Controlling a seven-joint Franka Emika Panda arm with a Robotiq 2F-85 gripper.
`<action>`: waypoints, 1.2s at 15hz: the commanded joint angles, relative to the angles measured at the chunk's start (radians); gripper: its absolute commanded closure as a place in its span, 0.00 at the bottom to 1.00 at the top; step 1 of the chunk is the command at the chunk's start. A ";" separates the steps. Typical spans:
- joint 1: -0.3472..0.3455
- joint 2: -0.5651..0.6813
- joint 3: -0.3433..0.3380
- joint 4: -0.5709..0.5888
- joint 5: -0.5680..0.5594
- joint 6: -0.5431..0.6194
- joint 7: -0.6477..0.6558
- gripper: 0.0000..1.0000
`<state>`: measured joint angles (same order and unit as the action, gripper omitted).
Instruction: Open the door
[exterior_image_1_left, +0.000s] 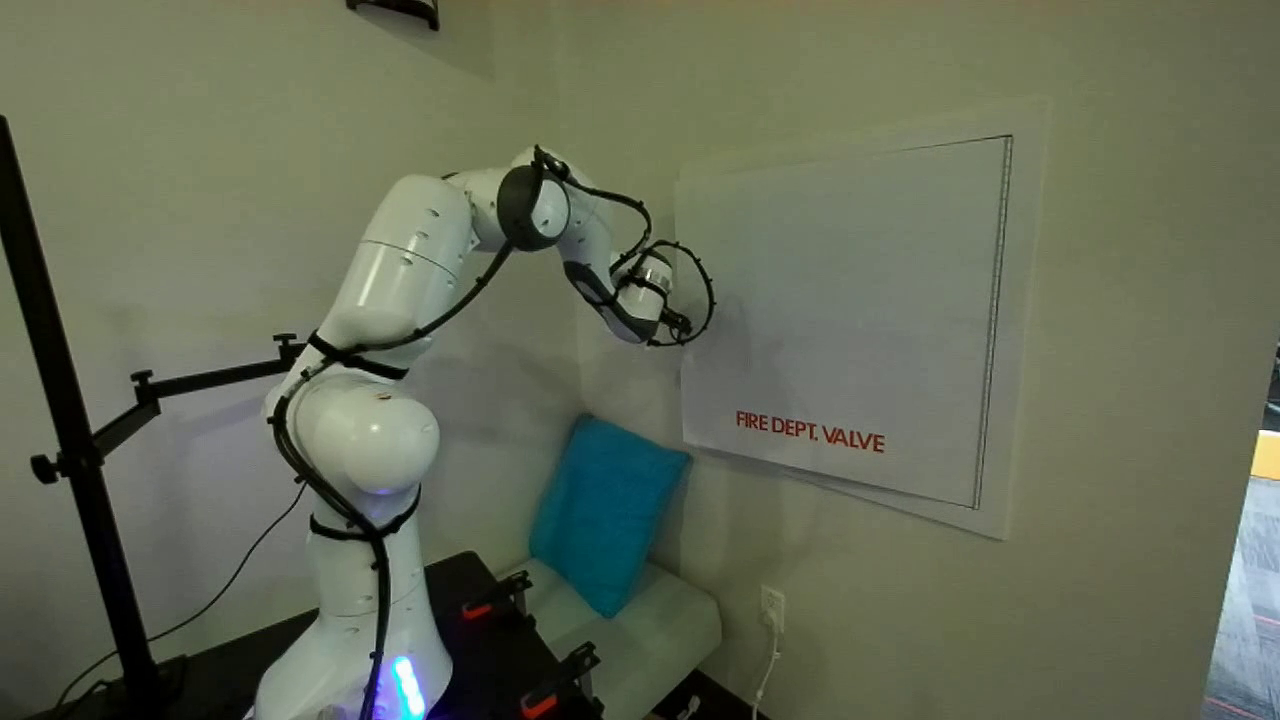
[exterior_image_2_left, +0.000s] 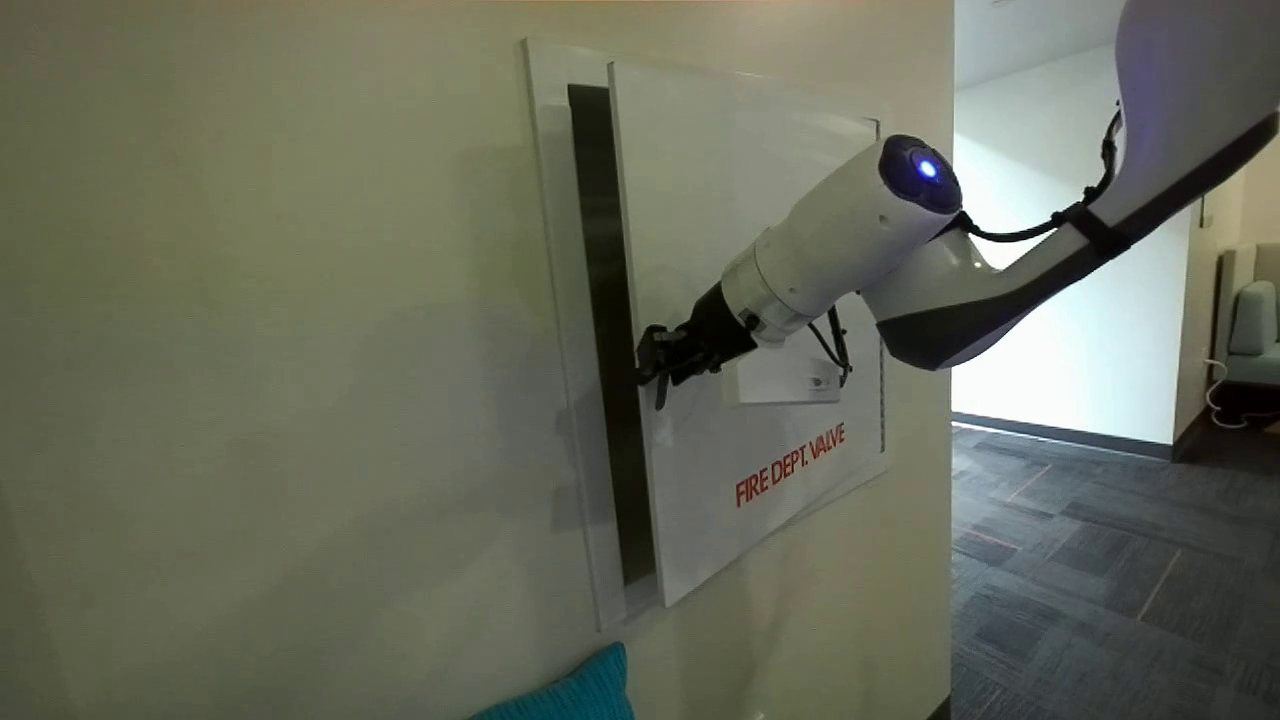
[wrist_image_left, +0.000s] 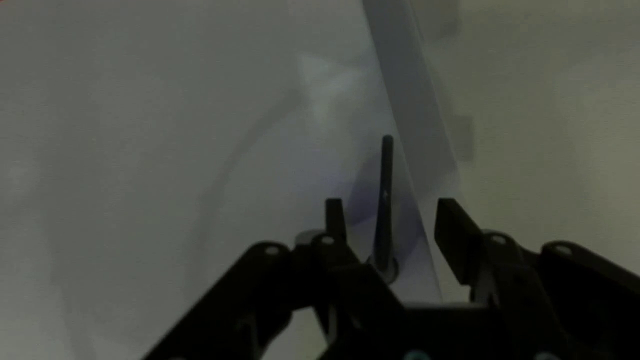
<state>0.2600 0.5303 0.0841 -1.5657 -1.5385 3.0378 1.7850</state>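
Note:
The door is a large flat white panel with red lettering, seen in both exterior views. In an exterior view the door stands slightly ajar, with a dark gap between its free edge and the white frame. The dark latch is a thin lever near the door's edge in the wrist view. My gripper is open, one finger on each side of the latch, with visible space to both. In an exterior view the gripper is at the door's free edge. In another it is mostly hidden behind the wrist.
A teal cushion leans on a pale bench below the door. A wall outlet holds a white cord. A black stand is beside the arm. A carpeted passage lies beyond the wall's end.

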 joint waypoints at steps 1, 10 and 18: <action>0.018 -0.035 -0.021 -0.013 -0.070 -0.033 0.091 0.81; 0.024 -0.103 -0.016 -0.088 -0.140 -0.046 0.140 0.97; 0.008 -0.268 -0.013 -0.270 -0.262 -0.028 0.218 0.97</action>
<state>0.2651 0.3904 0.0765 -1.7358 -1.7295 3.0230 1.9371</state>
